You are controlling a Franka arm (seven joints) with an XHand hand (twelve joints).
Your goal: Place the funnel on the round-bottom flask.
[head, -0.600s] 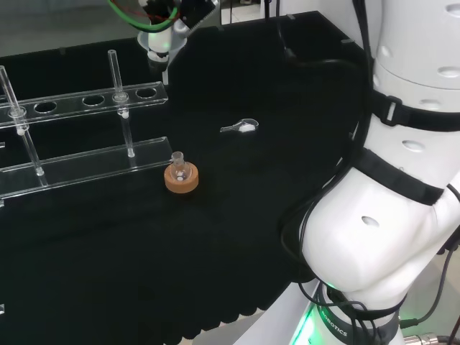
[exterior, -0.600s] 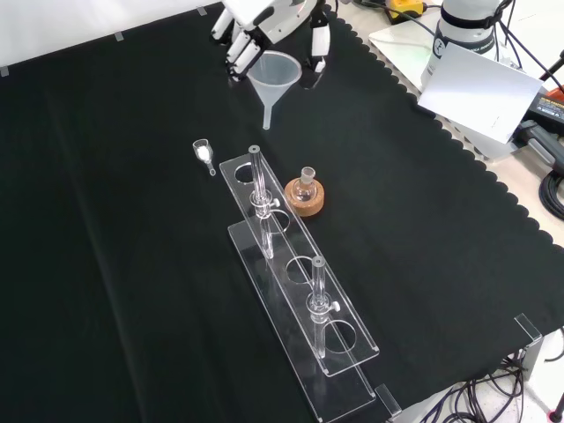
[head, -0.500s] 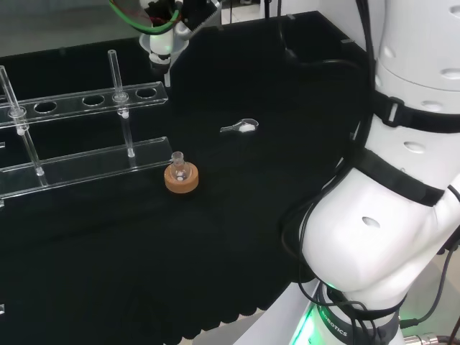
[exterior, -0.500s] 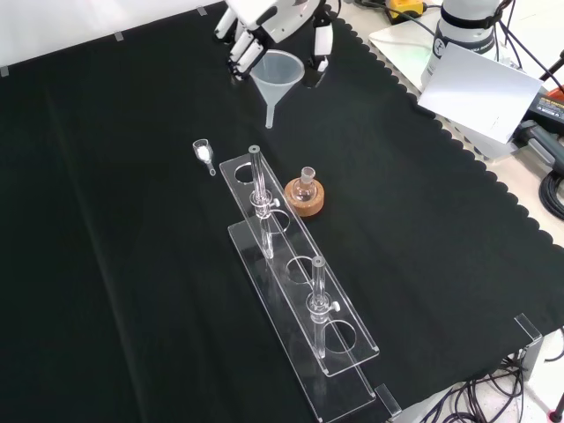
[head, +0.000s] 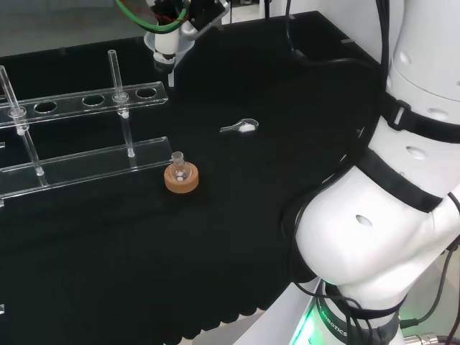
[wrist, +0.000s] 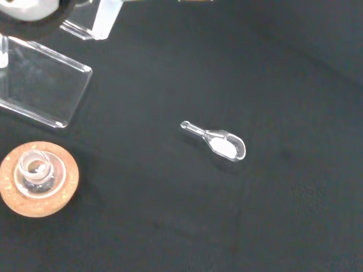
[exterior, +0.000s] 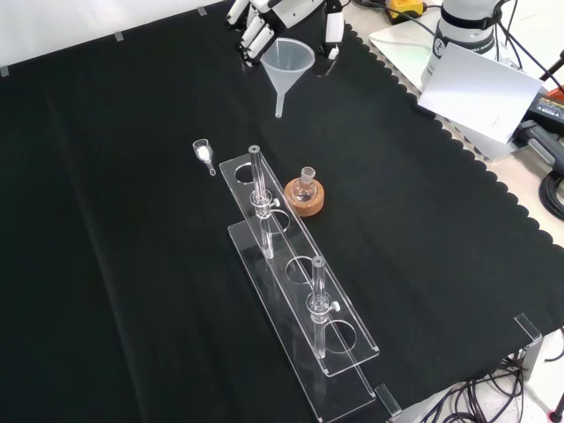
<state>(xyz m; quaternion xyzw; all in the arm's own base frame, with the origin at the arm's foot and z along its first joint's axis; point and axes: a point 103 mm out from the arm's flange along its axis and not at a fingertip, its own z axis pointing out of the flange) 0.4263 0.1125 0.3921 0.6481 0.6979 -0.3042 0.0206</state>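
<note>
Funnel [exterior: 290, 62] hangs spout-down, pinched in robot hand [exterior: 286, 12], probably so we can drop it into the flask [exterior: 307, 186] neck.

In the front view the round-bottom flask [exterior: 307, 185] sits in its cork ring stand [exterior: 305, 201] near the middle of the table [exterior: 115, 264], just to the right of the upper end of the test tube rack [exterior: 300, 291], which runs down toward the lower right with two test tubes [exterior: 258, 198] standing in it. A small scoop [exterior: 204, 155] lies on the table to the upper left of the rack's upper end, apart from it. The funnel [exterior: 288, 63] hangs above the table at the view's top, spout down, between the fingers [exterior: 256, 35] of the hand [exterior: 286, 13], well above the flask in the view.
</note>
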